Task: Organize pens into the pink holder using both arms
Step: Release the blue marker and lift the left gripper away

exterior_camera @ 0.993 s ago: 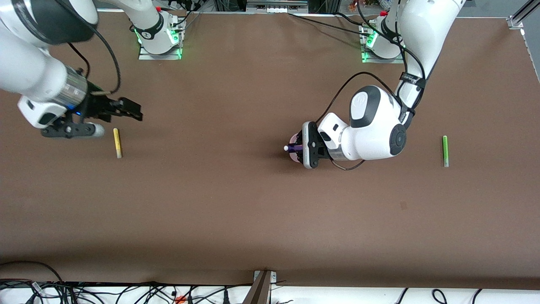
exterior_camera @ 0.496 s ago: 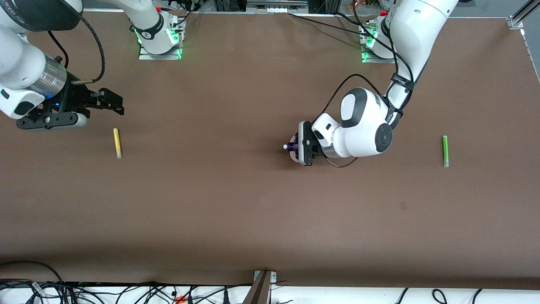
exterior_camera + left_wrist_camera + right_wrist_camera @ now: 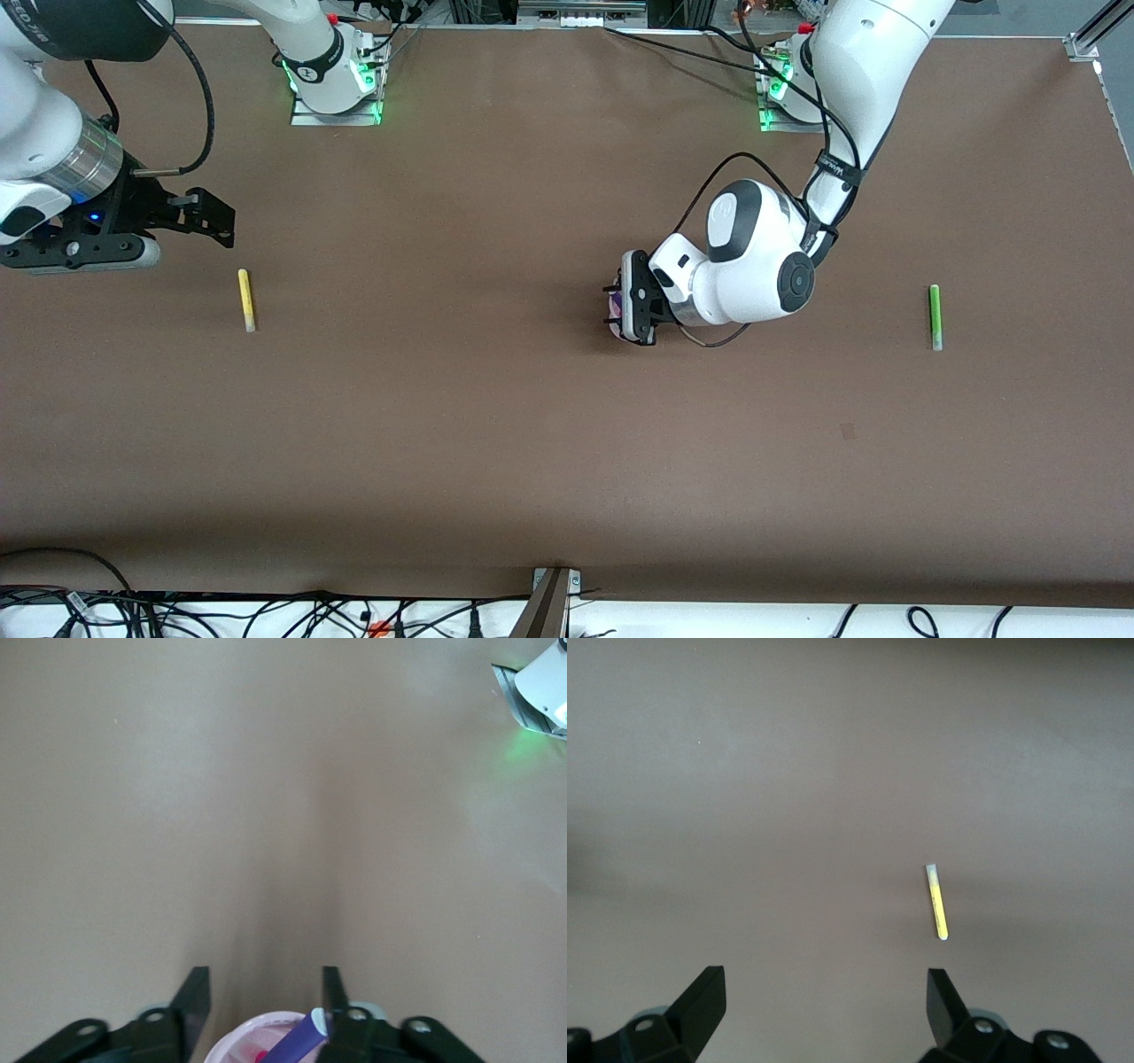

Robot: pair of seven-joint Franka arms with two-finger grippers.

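Observation:
The pink holder (image 3: 611, 312) stands mid-table, mostly hidden under my left gripper (image 3: 613, 304). In the left wrist view my left gripper (image 3: 264, 992) is open, its fingers astride the holder's rim (image 3: 232, 1036). The dark purple pen (image 3: 299, 1042) leans inside the holder with its pale tip beside one finger. A bit of the magenta-pink pen (image 3: 262, 1056) shows inside too. The yellow pen (image 3: 245, 299) lies toward the right arm's end. My right gripper (image 3: 229, 226) is open and empty over bare table beside it; the pen also shows in the right wrist view (image 3: 935, 902). The green pen (image 3: 934, 316) lies toward the left arm's end.
The brown table (image 3: 496, 443) is bare apart from these things. The arm bases (image 3: 337, 84) stand along the edge farthest from the front camera. Cables (image 3: 266, 616) lie off the table's near edge.
My left gripper has let the purple pen drop into the holder; its pale tip no longer sticks out beside the gripper. My right gripper has drawn back from the yellow pen toward its own end of the table.

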